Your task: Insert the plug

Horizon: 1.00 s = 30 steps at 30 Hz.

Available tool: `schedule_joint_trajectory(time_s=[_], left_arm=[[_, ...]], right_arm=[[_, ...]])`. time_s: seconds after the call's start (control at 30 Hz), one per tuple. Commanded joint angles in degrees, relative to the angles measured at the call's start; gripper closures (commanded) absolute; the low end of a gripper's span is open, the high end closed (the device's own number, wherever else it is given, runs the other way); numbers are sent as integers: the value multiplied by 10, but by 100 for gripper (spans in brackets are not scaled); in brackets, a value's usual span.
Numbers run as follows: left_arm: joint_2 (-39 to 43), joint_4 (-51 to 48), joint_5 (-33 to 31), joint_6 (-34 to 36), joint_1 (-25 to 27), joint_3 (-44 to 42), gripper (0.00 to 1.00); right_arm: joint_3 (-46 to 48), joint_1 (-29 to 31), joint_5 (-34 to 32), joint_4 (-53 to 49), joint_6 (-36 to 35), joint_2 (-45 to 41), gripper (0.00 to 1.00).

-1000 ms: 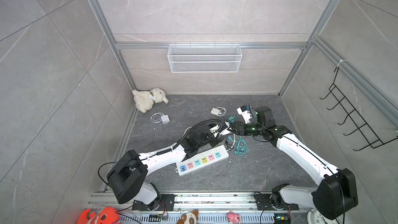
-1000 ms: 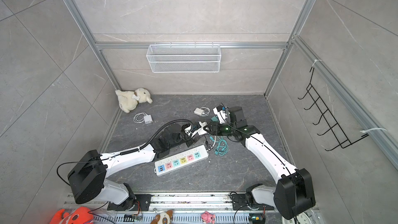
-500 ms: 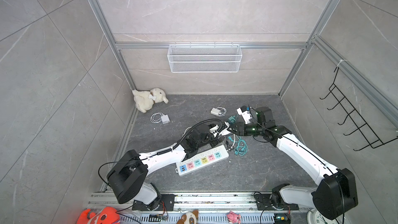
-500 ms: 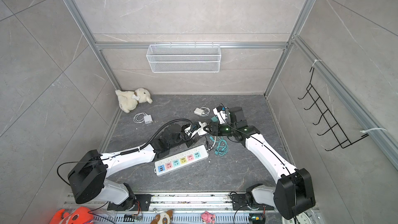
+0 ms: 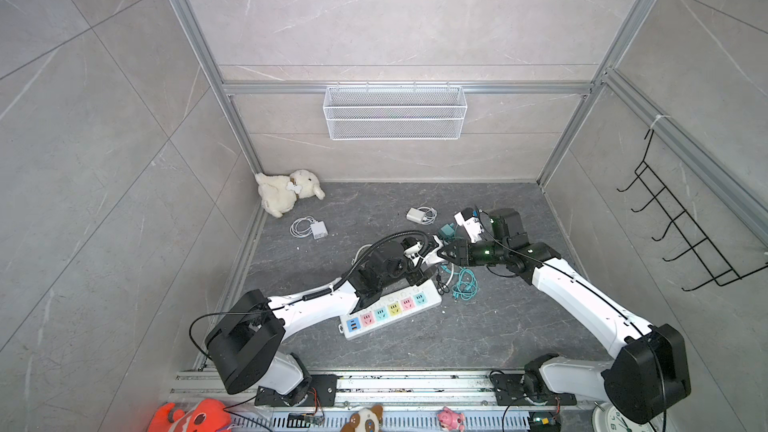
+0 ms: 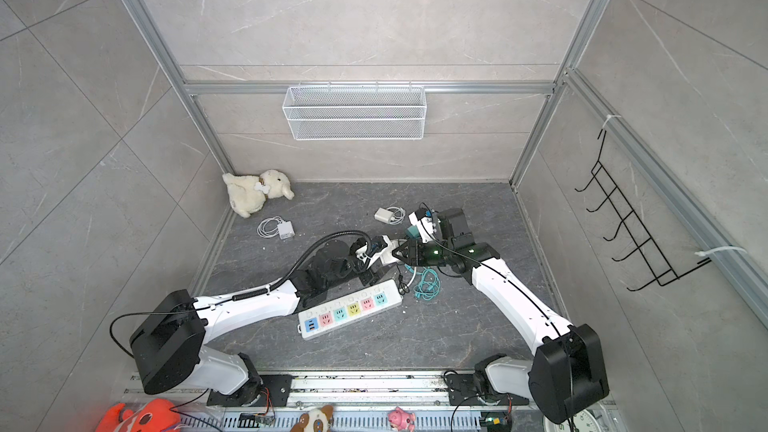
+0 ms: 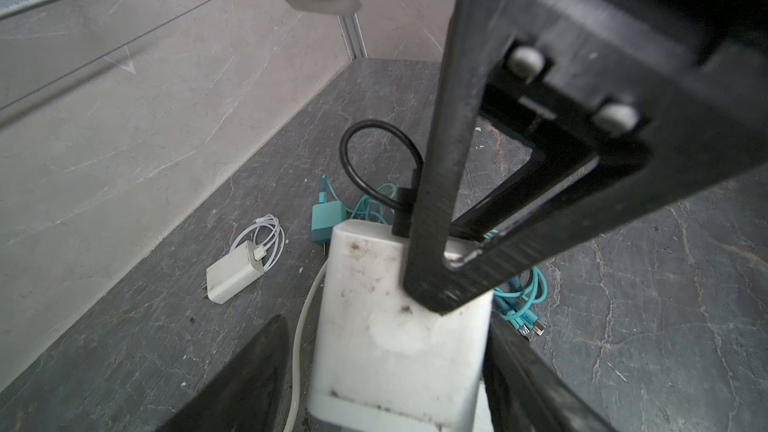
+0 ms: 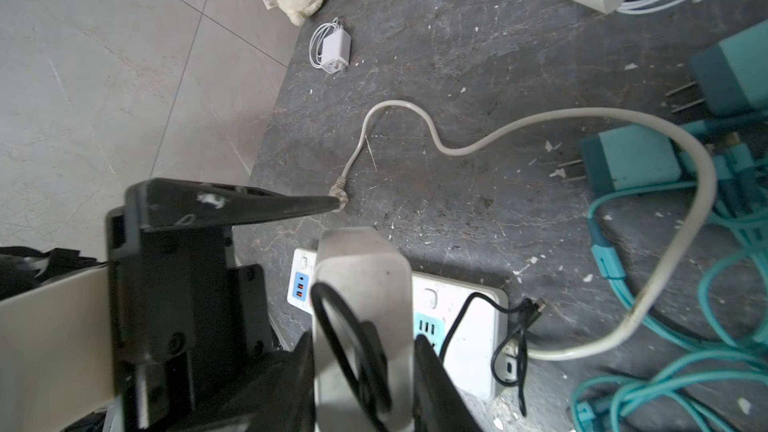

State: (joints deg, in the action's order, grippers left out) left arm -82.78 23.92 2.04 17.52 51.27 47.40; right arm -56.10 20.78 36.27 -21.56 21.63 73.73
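Note:
The plug is a scuffed white block with a black cable looping from its far end. It hangs above the dark floor between both grippers, seen in both top views. My left gripper is open around its near end, with a gap and a white cord beside one finger. My right gripper is shut on the plug, one finger pressing each side. The white power strip with coloured sockets lies on the floor just below and in front of the grippers.
Teal chargers and tangled teal cables lie right of the strip. A white charger and a smaller one sit further back, and a plush toy in the back left corner. A wire basket hangs on the back wall.
My left gripper's jaws have spread apart off the plug. My right gripper closed a little tighter on it. My right arm has shifted slightly left and toward the front; my left arm has barely moved.

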Motion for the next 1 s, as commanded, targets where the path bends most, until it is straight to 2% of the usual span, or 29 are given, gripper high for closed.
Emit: schedule_joint_trajectory(time_s=[0.0, 0.17, 0.23, 0.4, 0.53, 0.63, 0.77, 0.97], left_arm=[[41, 31, -29, 19, -1, -8, 24], [78, -18, -58, 31, -1, -21, 23], [102, -46, -91, 20, -3, -25, 23], [187, -149, -220, -73, -21, -36, 20], [243, -263, -286, -148, -28, -40, 17], [275, -320, -324, -192, -29, -55, 16], [308, -347, -359, -241, -30, -84, 13], [309, -360, -353, -276, -34, -97, 9]], right_arm=[[-28, 2, -30, -28, -17, -12, 85], [-42, -1, -33, -39, -25, -6, 86], [-52, -2, -29, -53, -36, -3, 86], [-63, -4, 0, -85, -72, 7, 86], [-74, -4, -1, -119, -93, 20, 88], [-79, 0, -22, -137, -92, 17, 87], [-84, 15, -65, -175, -85, 9, 87], [-86, 81, -171, -223, -72, 8, 87]])
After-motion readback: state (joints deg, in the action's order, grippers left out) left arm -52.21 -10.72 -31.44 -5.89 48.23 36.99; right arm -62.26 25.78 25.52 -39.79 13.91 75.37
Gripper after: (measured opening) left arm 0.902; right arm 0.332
